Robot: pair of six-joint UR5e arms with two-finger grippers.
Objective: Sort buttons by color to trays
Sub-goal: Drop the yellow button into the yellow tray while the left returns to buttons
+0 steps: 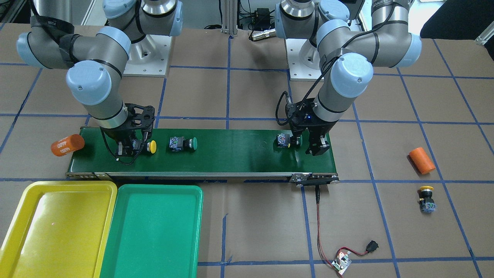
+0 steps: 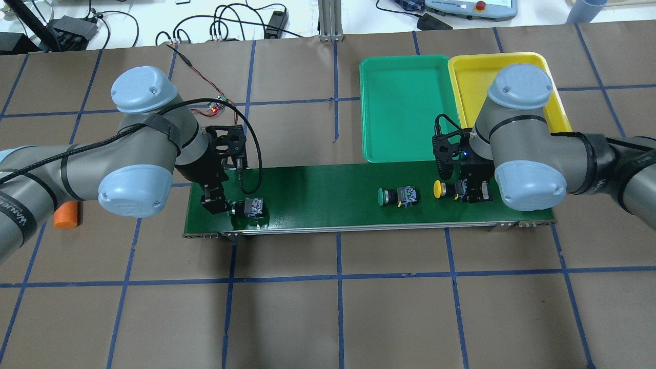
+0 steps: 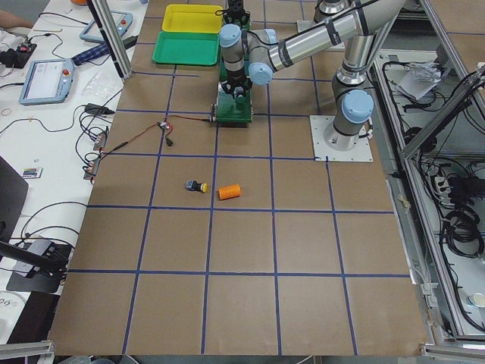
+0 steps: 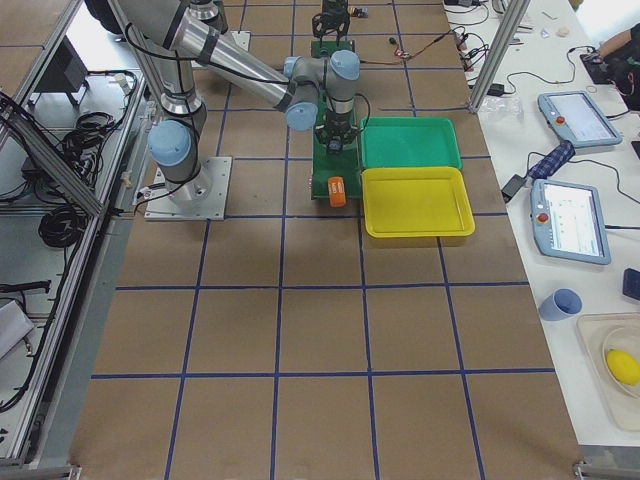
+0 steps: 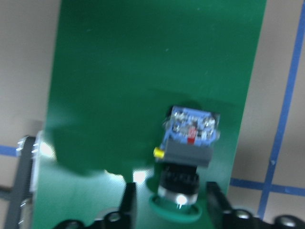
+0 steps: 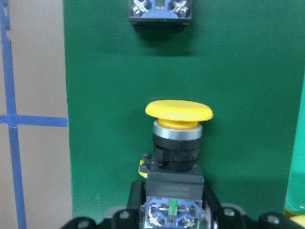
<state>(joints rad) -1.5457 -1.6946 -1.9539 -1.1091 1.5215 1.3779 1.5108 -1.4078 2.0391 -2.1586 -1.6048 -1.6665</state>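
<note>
My right gripper is clamped on the body of a yellow button lying on the conveyor belt. I'd lift straight up, carry it to the yellow tray just beyond, and release low so it can't roll. My left gripper is wide, straddling a green button at the belt's far end, and has just let go of it.

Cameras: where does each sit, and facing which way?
Front: across the table, facing the robot; right arm, left arm.
Overhead: behind the robot, looking down forward; both arms.
Left side: table's left end, looking along; left arm nearer.
Right side: opposite end; right arm nearer.
Left wrist: down on green button; left hand around it.
Right wrist: down on yellow button; right hand holds it.
Shared: both wrists see belt.
</note>
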